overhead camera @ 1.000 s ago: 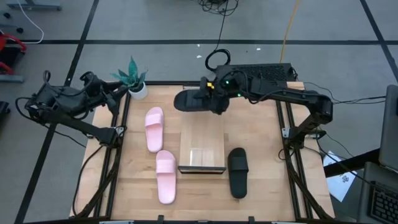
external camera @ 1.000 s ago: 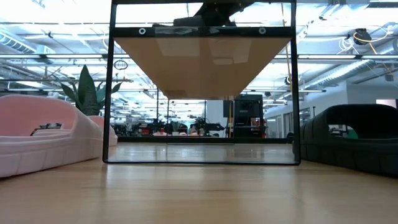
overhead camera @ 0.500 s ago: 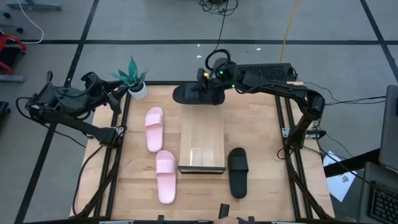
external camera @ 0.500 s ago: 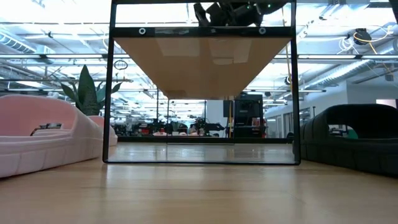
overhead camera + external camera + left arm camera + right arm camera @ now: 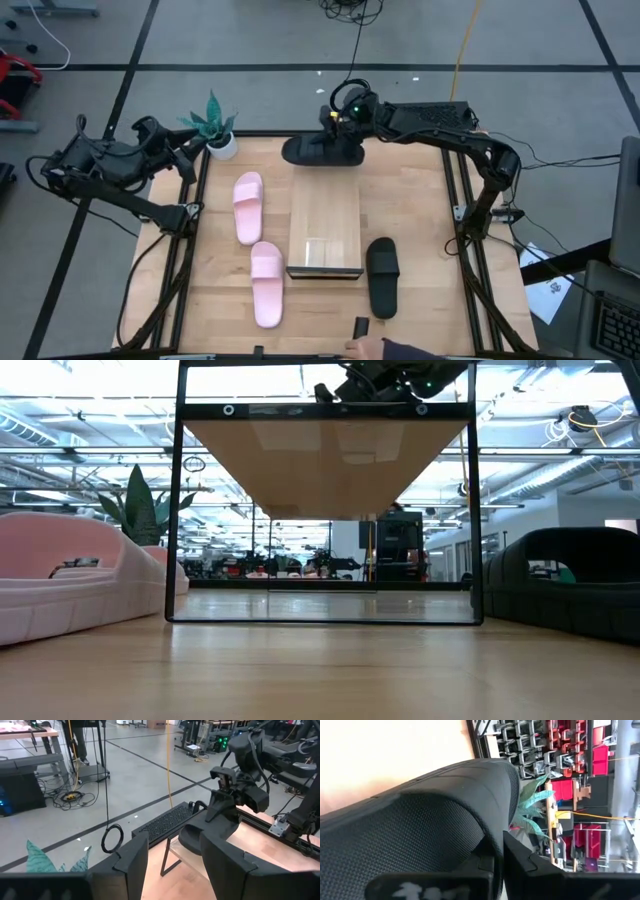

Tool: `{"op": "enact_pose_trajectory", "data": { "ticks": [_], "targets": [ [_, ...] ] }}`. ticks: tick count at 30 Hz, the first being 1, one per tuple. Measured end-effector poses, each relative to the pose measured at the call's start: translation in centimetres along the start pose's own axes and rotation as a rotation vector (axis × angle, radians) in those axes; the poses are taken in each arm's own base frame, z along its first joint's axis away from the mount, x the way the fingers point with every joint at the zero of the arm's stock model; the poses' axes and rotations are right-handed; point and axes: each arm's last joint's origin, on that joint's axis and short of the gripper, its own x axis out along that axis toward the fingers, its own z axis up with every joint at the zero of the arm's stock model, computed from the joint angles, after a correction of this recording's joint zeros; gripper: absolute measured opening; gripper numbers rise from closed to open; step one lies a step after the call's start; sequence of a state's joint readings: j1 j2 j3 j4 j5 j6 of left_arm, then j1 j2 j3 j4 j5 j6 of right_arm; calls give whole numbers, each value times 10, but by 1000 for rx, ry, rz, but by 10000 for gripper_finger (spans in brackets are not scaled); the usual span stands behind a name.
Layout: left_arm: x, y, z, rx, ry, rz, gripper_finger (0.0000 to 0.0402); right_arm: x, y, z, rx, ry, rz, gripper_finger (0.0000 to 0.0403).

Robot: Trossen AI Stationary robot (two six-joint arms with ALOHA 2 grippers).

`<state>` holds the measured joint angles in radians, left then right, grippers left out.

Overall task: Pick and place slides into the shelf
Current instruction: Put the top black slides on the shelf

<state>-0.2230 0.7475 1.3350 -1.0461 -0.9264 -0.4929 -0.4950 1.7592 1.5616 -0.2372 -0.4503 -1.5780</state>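
Note:
A black slide (image 5: 312, 152) lies crosswise over the far end of the light wood shelf (image 5: 325, 225), with my right gripper (image 5: 344, 128) shut on it from above. In the left wrist view this slide (image 5: 197, 834) rests on the shelf's far end (image 5: 170, 857). The second black slide (image 5: 381, 277) lies sole down on the table right of the shelf. Two pink slides (image 5: 247, 207) (image 5: 266, 283) lie left of it. My left gripper (image 5: 172, 870) is open and waits off the table's far left corner. My right gripper holds the black slide at its right-hand part, by the strap's edge (image 5: 492, 820), pinched between the two fingers. The fingers (image 5: 225, 802) come from above, at a flat slant. The slide is down on the shelf and lies about level, crosswise to the shelf.
A small potted plant (image 5: 215, 130) stands at the far left corner beside my left arm. A person's hand (image 5: 385, 348) with a dark object reaches in at the near edge. In the low view the shelf's dark frame (image 5: 180, 500) stands between a pink slide (image 5: 70, 575) and a black one (image 5: 575, 580).
My right gripper has moved toward the table's far edge and tipped, keeping hold of the black slide, which shifted slightly with it over the shelf's far end. A person's hand has come into view at the near edge.

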Motion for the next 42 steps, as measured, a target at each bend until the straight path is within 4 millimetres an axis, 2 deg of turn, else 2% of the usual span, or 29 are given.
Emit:
{"op": "enact_pose_trajectory", "data": {
  "ticks": [11,21,42],
  "targets": [
    [0,2,1,-8,-34,62,182,-2,4,-5,0,-40,27,4],
    [1,0,1,-5,-30,63,182,21,22,-16,11,-13,86,4],
    [2,-1,1,0,-27,64,182,23,22,-11,11,0,87,5]
  ]
}}
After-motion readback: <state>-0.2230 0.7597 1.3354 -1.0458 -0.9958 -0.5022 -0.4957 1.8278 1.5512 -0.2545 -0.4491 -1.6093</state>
